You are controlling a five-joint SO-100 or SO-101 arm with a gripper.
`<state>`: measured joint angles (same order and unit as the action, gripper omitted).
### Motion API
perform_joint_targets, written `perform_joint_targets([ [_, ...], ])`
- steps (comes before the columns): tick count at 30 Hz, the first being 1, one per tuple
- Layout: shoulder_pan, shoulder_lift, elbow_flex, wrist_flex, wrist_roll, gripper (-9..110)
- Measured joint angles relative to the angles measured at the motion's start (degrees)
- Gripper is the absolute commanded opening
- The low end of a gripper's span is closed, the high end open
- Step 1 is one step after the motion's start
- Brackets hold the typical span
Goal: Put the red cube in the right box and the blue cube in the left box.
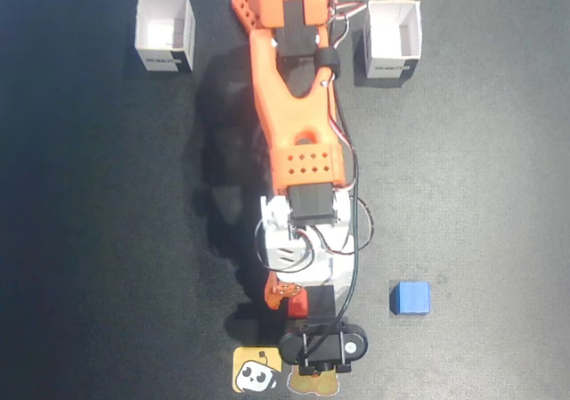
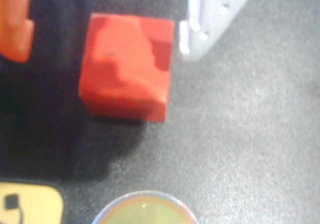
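The red cube (image 2: pixel 127 67) rests on the dark mat between the fingers of my gripper (image 2: pixel 105 54), which is open around it. In the wrist view the orange finger (image 2: pixel 15 27) stands apart from the cube's left side, and the white finger (image 2: pixel 207 14) is close against its upper right corner. From the fixed view only a corner of the red cube (image 1: pixel 297 305) shows under the gripper (image 1: pixel 298 298). The blue cube (image 1: pixel 410 297) lies alone to the right of the gripper. One white box (image 1: pixel 165 31) stands at top left, another white box (image 1: pixel 393 37) at top right.
The orange arm (image 1: pixel 298 106) runs down the middle of the mat from the top edge. A yellow sticker (image 1: pixel 256 371) and a round sticker (image 1: pixel 317 384) lie near the bottom edge, just below the gripper. The wrist camera (image 1: pixel 325 345) overhangs the round one.
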<state>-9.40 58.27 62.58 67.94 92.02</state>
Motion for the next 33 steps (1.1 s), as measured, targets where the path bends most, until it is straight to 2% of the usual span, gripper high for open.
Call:
perform_joint_targets([
  [20,-1.05,-5.71,-0.35,-2.81,2.72,23],
  [33,-0.44,-8.00,-0.35,-3.25,2.64,11],
])
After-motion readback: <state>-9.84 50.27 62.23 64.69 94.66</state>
